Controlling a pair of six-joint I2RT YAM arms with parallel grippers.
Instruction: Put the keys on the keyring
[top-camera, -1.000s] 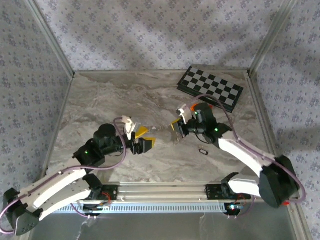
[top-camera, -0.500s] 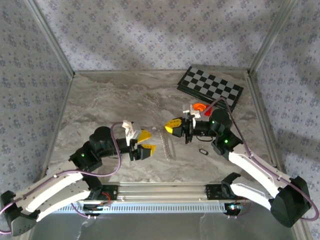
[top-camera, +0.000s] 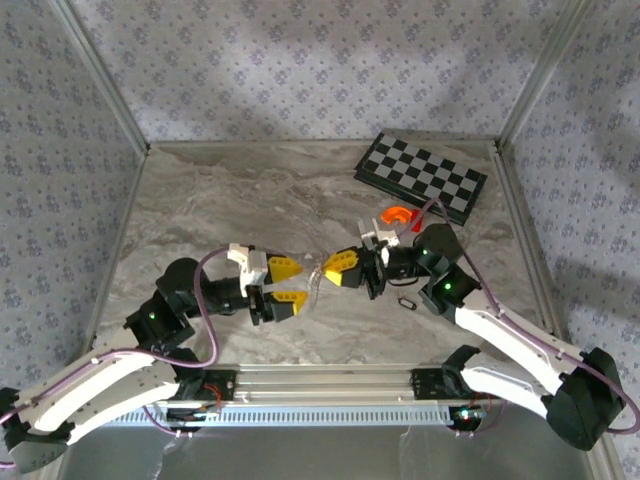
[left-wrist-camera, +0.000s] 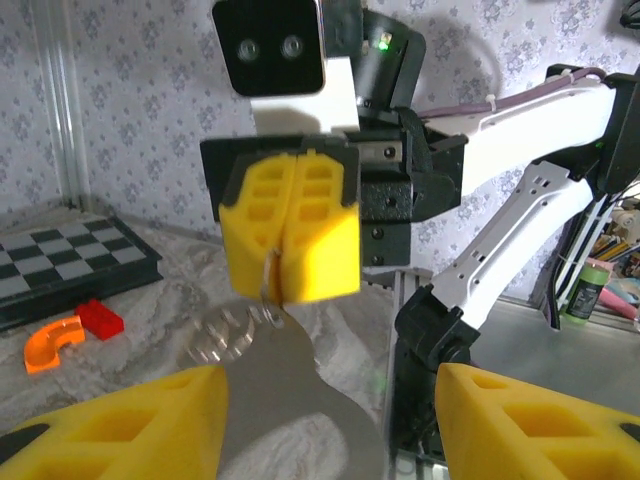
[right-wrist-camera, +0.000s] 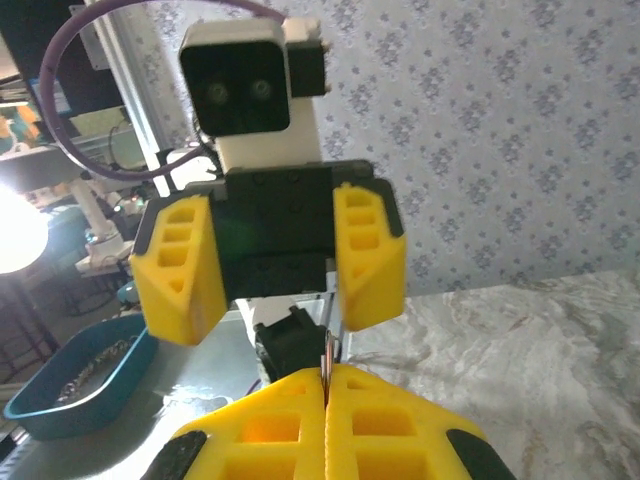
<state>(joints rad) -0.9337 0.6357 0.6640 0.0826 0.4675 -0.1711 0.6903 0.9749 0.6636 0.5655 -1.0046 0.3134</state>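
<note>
My right gripper (top-camera: 340, 268) is shut on a thin flat silvery key (top-camera: 317, 281) and holds it above the table. In the right wrist view the key (right-wrist-camera: 326, 362) shows edge-on in the seam of the right gripper (right-wrist-camera: 325, 390). My left gripper (top-camera: 285, 283) faces it, open, with a yellow finger on each side of the key's near end. The left wrist view shows the key (left-wrist-camera: 285, 385) hanging from the right gripper (left-wrist-camera: 290, 240), toothed at the top, between the fingers of the left gripper (left-wrist-camera: 325, 430). A small dark loop (top-camera: 407, 302), perhaps the keyring, lies on the table.
A chessboard (top-camera: 421, 176) lies at the back right, with an orange curved piece (top-camera: 397, 214) and a red brick (top-camera: 415, 226) in front of it. Patterned walls close in the marble table (top-camera: 220, 200). A blue tray (right-wrist-camera: 75, 390) sits beyond the near edge.
The right gripper has swung up from the table and leftward with the key. The left gripper has turned to face it, and its fingers have narrowed around the key's end.
</note>
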